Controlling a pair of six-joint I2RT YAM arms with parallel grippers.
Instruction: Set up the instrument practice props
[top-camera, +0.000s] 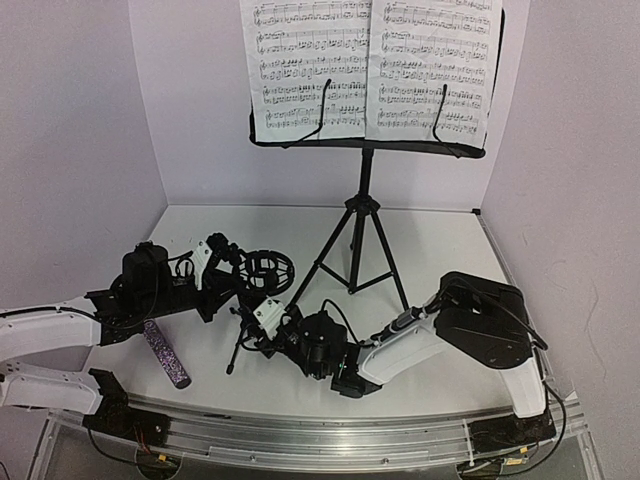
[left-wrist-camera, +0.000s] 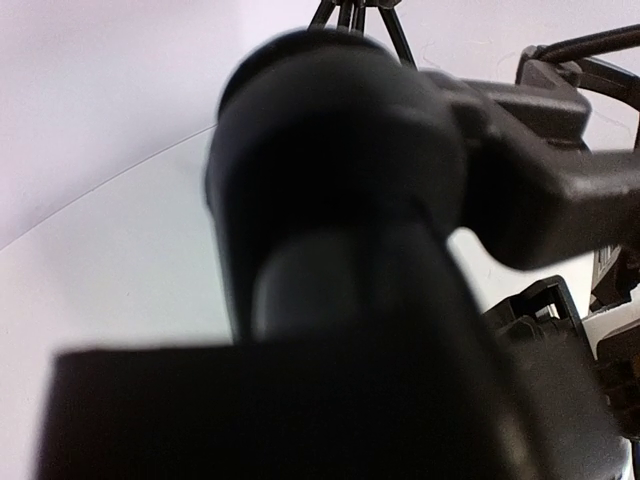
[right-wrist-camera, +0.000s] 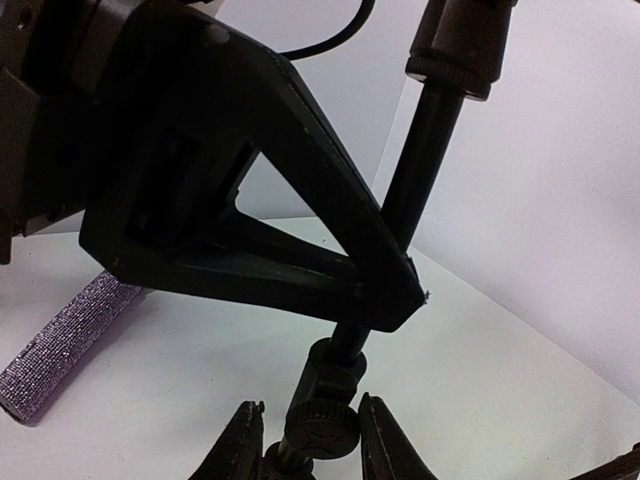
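Observation:
The black tripod music stand (top-camera: 362, 215) stands at the back with white sheet-music pages (top-camera: 370, 65) on its tray. The purple glitter microphone (top-camera: 166, 353) lies on the table at front left; it also shows in the right wrist view (right-wrist-camera: 65, 350); its head is hidden. The small black mic stand (top-camera: 250, 320) stands tilted between my arms, its round holder (top-camera: 268, 268) on top. My left gripper (top-camera: 220, 262) grips its upper part, which fills the left wrist view (left-wrist-camera: 340, 200). My right gripper (top-camera: 258, 322) is closing on its pole (right-wrist-camera: 418, 165), just above the tripod legs (right-wrist-camera: 240, 445).
White walls close the table (top-camera: 440, 250) at the back and on both sides. The music stand's legs (top-camera: 385, 275) spread just behind the mic stand. A metal rail (top-camera: 330, 435) runs along the near edge.

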